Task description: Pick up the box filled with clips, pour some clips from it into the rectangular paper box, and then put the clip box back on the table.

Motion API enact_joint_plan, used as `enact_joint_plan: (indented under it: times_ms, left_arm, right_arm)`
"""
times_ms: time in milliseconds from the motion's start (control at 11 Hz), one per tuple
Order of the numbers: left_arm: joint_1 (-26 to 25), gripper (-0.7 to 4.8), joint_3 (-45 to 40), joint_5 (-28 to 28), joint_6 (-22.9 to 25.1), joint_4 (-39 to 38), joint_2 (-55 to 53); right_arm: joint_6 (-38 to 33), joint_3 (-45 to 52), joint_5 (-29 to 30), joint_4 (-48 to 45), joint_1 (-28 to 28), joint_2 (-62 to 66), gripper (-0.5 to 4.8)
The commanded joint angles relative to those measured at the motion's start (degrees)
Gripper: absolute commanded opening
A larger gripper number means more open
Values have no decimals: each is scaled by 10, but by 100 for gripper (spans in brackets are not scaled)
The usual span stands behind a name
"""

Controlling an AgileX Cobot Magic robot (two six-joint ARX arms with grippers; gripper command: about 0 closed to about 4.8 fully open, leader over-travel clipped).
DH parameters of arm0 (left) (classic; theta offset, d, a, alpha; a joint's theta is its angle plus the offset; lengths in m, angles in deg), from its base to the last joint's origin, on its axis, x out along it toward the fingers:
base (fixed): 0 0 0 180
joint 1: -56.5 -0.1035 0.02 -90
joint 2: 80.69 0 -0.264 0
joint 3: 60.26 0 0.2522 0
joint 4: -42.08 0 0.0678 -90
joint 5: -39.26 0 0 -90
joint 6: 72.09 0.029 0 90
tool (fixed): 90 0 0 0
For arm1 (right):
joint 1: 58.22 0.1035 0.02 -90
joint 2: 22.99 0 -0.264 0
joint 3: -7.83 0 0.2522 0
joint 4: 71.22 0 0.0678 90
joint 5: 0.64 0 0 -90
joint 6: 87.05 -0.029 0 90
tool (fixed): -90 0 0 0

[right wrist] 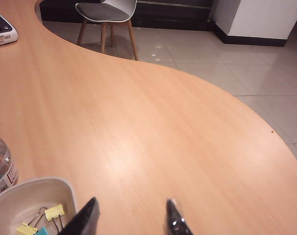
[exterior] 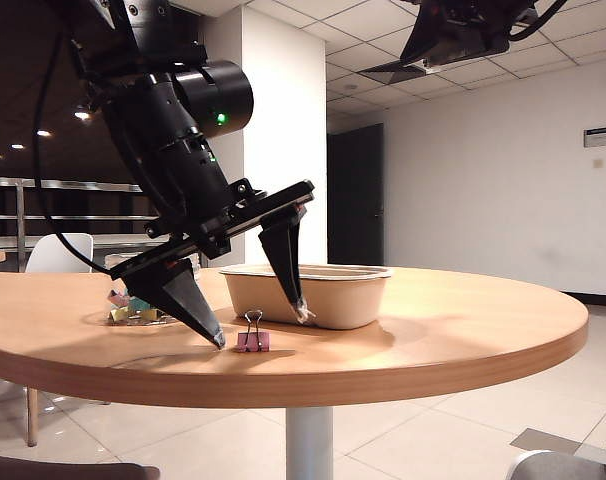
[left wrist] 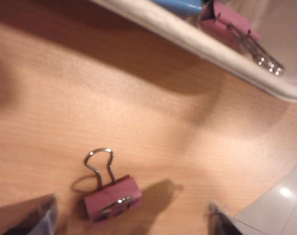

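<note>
pink clip (exterior: 252, 339) lies on the surface (exterior: 433, 330) between the left tool's (exterior: 260, 330) spread fingers, touching neither. right tool (right wrist: 131, 218) hangs spread, empty, beside the paper box (right wrist: 21, 198); clip jar (right wrist: 1, 166) stands beside the box.

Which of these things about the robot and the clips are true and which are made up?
1. A pink clip lies on the table outside the paper box. True.
2. The left end effector is squeezing the pink clip. False: its fingers stand wide apart on either side of the clip and do not grip it.
3. The paper box is empty. False: the right wrist view shows yellow clips inside it.
4. The right end effector holds nothing and hangs over bare table beside the paper box. True.
5. The clear clip jar is in the air, tipped over the paper box. False: it stands on the table beside the box.
</note>
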Motion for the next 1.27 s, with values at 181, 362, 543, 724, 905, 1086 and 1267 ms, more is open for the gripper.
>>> enact_joint_plan:
  times_ms: [181,362,543,724,905,1086,1267]
  left_arm:
    - [1,394,-3,13,-2,-3,-5]
    - [7,308,-3,21,-2,-9,-5]
    - [15,187,-3,21,2,-12,-5]
    - [14,147,-3,21,2,-12,-4]
    - [13,157,41,21,21,-32,1]
    - [9,166,84,19,35,-53,10]
    - [3,198,121,21,50,-69,19]
  right_arm:
    - [-3,-3,2,-9,1,-3,180]
    - [-3,-3,2,-9,1,-3,180]
    - [-3,-3,2,-9,1,-3,179]
    - [-3,-3,2,-9,1,-3,179]
    - [-8,-3,50,7,1,-5,210]
    - [-19,-3,83,41,1,-6,288]
    - [-20,-3,90,74,1,-6,351]
